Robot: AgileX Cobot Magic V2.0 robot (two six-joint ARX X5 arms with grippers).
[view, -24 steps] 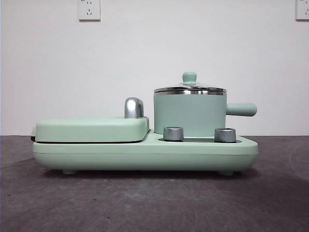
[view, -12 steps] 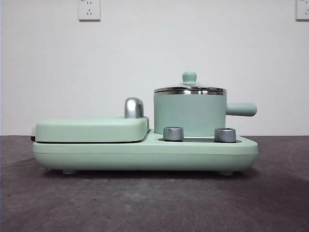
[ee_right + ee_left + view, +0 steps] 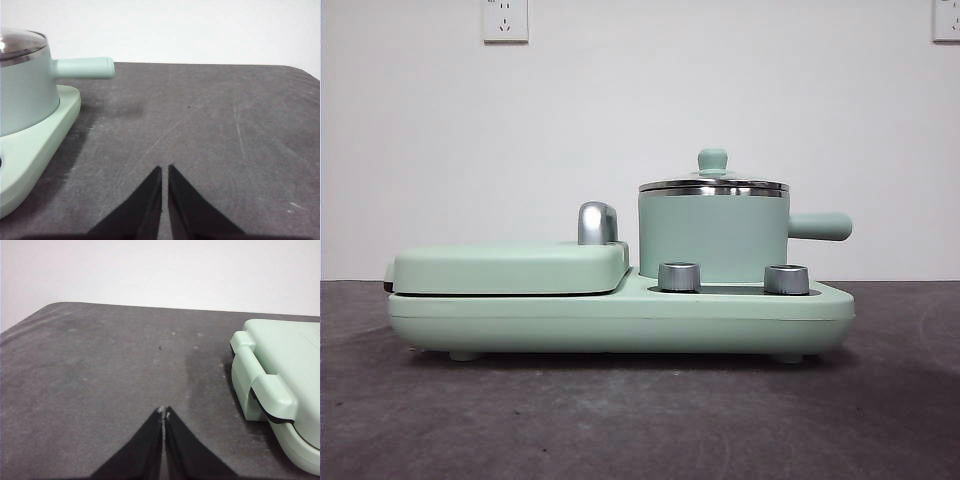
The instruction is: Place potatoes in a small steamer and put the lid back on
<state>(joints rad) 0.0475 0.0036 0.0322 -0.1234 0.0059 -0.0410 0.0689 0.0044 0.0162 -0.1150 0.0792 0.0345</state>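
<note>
On the small steamer [image 3: 713, 238] sits the lid [image 3: 713, 184]; both pincers [image 3: 163, 413] [image 3: 165, 169] look closed, empty.

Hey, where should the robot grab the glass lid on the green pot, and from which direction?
By the small green knob at the centre of the lid, coming straight down from above. The lid lies flat on the pot, its rim flush, so the upright knob is the only part that sticks out.

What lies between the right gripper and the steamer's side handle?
Only bare dark table between the right gripper and the small steamer; right wrist view shows it.
</note>
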